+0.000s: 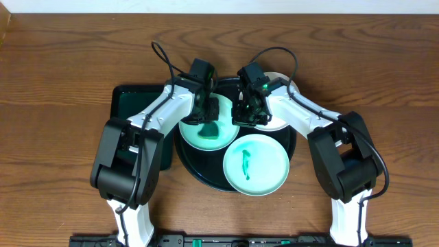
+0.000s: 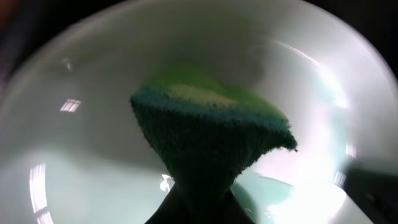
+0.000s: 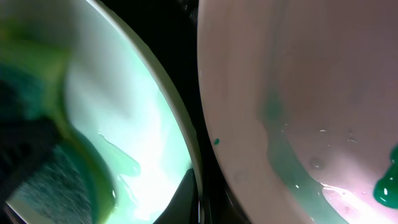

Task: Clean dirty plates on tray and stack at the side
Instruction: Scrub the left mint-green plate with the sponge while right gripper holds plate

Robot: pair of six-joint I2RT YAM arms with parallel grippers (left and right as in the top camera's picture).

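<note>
The black tray [image 1: 199, 171] holds three plates. My left gripper [image 1: 208, 113] is shut on a green sponge [image 1: 210, 129] and presses it on the back-left mint-green plate [image 1: 188, 130]. In the left wrist view the sponge [image 2: 205, 137] sits in the jaws [image 2: 202, 205] against that plate [image 2: 74, 162]. My right gripper [image 1: 245, 115] pinches this plate's right rim; the right wrist view shows a finger [image 3: 196, 199] on the rim [image 3: 143, 106], beside the white plate [image 3: 298, 74], which has a green smear. The white plate [image 1: 274, 125] lies back right. The front mint plate [image 1: 257, 165] has a green smear.
A dark green rectangular tray [image 1: 130, 103] lies left of the black tray, partly under my left arm. Brown wooden table [image 1: 62, 82] surrounds both trays. Both arms reach in above the back of the black tray.
</note>
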